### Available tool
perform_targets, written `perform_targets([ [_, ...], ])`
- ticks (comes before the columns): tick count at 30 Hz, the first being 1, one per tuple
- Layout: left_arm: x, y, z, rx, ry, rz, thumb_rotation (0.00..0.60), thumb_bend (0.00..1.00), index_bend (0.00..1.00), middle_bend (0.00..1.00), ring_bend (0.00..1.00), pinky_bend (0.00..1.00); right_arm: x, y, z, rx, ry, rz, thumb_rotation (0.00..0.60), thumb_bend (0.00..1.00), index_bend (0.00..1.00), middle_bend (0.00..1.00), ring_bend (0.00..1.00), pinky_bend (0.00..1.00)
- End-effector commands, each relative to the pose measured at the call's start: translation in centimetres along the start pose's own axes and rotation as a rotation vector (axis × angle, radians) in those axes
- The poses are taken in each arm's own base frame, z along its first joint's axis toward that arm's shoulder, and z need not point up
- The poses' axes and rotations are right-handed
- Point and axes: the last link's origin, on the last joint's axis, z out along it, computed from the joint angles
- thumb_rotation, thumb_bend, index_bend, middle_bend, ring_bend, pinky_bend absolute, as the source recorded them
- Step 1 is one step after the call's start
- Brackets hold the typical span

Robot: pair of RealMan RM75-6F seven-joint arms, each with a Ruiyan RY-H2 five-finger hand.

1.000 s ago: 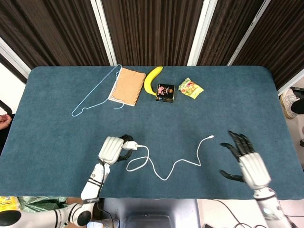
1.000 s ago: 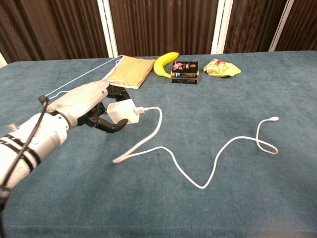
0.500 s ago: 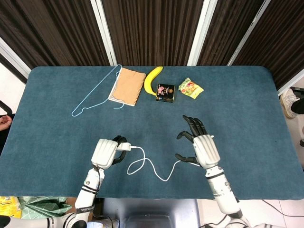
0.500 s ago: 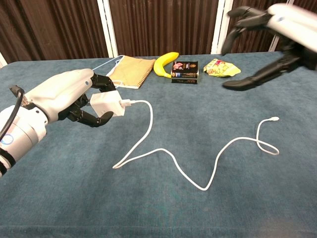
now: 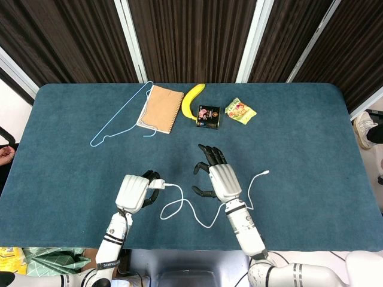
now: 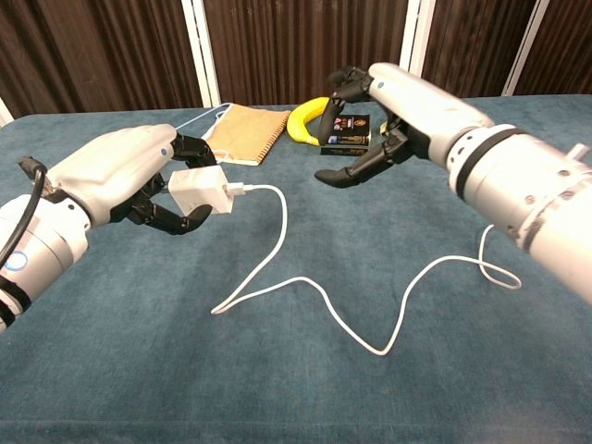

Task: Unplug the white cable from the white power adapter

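Blue table (image 5: 72, 173); left hand (image 5: 135, 191) grasping white power adapter (image 6: 196, 190); right hand (image 5: 219, 178) released

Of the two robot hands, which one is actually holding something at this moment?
The left hand: it grips the white power adapter, white cable still plugged in. The right hand hovers with spread fingers, holding nothing.

Both views were evenly and brightly lit from overhead. Only soft, faint shadows were cast on the worktop (image 5: 72, 161). No glare was seen. Focus was sharp throughout, though straight lines were slightly bowed toward the chest view's edges.
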Motion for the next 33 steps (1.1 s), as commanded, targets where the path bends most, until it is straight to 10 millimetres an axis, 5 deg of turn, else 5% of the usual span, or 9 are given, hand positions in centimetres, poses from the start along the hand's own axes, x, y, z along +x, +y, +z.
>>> perform_targets([
  [1,0.0,0.0,0.0,0.001,-0.001,0.001,0.600,0.66,0.70,0.77,1.00,1.00,-0.6,-0.6,0.3,-0.003,-0.015,0.022,0.600,0.34,0.62,0.15,0.00,0.00],
  [33,0.2,0.7,-0.6,-0.032,0.016,0.021,0.600,0.66,0.70,0.77,1.00,1.00,-4.4,-4.7,2.0,-0.006,-0.071,0.082,0.600,0.38,0.64,0.15,0.00,0.00],
])
